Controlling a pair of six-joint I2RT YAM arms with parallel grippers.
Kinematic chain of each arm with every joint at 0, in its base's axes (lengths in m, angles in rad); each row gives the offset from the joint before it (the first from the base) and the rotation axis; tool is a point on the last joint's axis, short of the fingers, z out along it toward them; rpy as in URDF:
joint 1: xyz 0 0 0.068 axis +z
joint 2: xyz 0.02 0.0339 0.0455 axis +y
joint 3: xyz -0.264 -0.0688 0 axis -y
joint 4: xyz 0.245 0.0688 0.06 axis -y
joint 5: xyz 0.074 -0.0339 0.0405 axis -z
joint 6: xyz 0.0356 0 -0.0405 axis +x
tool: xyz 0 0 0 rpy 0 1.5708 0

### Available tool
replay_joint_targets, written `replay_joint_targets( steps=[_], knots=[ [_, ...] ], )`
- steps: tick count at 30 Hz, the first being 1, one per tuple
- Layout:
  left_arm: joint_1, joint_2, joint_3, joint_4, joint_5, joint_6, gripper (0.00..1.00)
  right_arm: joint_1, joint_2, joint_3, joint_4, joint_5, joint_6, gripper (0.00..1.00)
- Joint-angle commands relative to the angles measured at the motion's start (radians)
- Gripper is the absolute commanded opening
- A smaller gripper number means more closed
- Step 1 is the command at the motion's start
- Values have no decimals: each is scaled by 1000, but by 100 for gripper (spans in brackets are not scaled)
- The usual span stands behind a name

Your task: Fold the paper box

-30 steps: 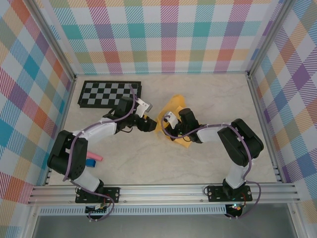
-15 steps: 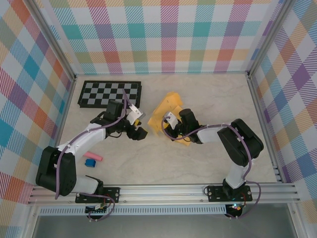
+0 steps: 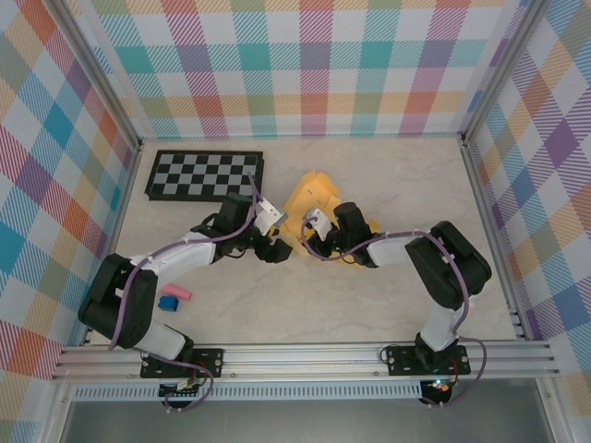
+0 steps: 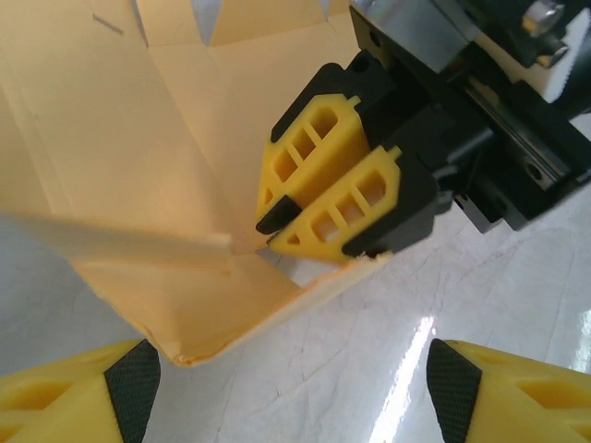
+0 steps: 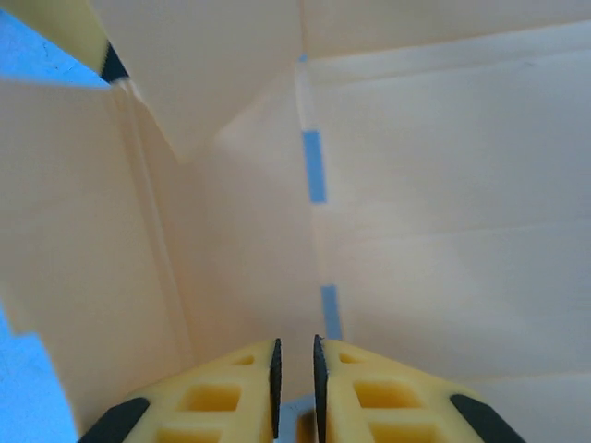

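Top external view: the paper box (image 3: 312,196), half-raised yellow card, sits on the counter (image 3: 406,194) between both arms, its walls apparently stood up for creasing; the right tool (image 4: 277,227), arm bent inward, noses into an inner corner, pads almost together, grip on card impossible to tell; the left tool (image 3: 277,249), spread wide and empty, reaches in low, facing that corner.

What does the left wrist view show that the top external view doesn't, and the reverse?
Left wrist gives close detail: the right hand, yellow fingers nearly together beside a fold of the yellow-orange card paper box; the left hand, its tips wide apart, empty. Top external gives the black-and-white checkerboard panel, a small pink piece and a small blue piece. Shared: the box, both hands, the white marbled table.
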Motion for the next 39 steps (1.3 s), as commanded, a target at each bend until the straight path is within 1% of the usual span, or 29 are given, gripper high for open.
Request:
replay_joint_targets(
  steps=[1, 2, 4, 6, 8, 10, 11, 13, 14, 15, 17, 18, 22, 25, 29, 31, 32, 35, 39],
  knots=[
    [-6, 28, -9, 93, -42, -31, 77, 5, -13, 10, 24, -21, 30, 25],
    [-8, 31, -9, 99, -50, -35, 77, 2, -21, 11, 18, -16, 48, 28],
    [-8, 36, -6, 102, -54, -35, 77, -11, -43, 11, 13, 12, 95, 30],
    [-7, 40, -5, 108, -53, -36, 76, -27, -76, 4, 5, 63, 177, 38],
    [-7, 43, -4, 110, -49, -40, 76, -52, -118, 1, -22, 88, 244, 41],
    [-6, 46, 1, 106, -55, -43, 76, -75, -159, 23, -86, 114, 324, 48],
    [-7, 44, 3, 101, -68, -49, 76, -84, -176, 54, -155, 129, 372, 49],
    [4, 41, 10, 104, -126, -91, 75, -94, -189, 148, -331, 168, 432, 49],
    [20, 43, 19, 106, -140, -132, 75, -95, -193, 190, -403, 187, 451, 49],
    [38, 45, 30, 106, -136, -170, 76, -95, -203, 212, -440, 201, 461, 49],
    [73, 57, 65, 100, -142, -265, 76, -95, -242, 222, -454, 249, 499, 50],
    [81, 65, 84, 91, -145, -287, 76, -97, -257, 226, -463, 272, 511, 50],
    [84, 119, 193, 16, -170, -299, 77, -121, -283, 282, -552, 335, 566, 51],
    [84, 214, 320, -78, -173, -277, 74, -142, -286, 328, -622, 333, 598, 51],
    [76, 334, 470, -171, -191, -245, 70, -154, -303, 359, -672, 332, 611, 51],
    [69, 386, 544, -247, -207, -202, 67, -169, -297, 403, -752, 310, 633, 51],
    [69, 408, 577, -312, -208, -182, 66, -183, -287, 439, -813, 297, 651, 51],
    [67, 440, 609, -348, -206, -145, 64, -221, -249, 528, -958, 240, 689, 51],
    [49, 484, 664, -412, -207, -108, 61, -258, -240, 560, -1025, 192, 759, 52]
  ],
)
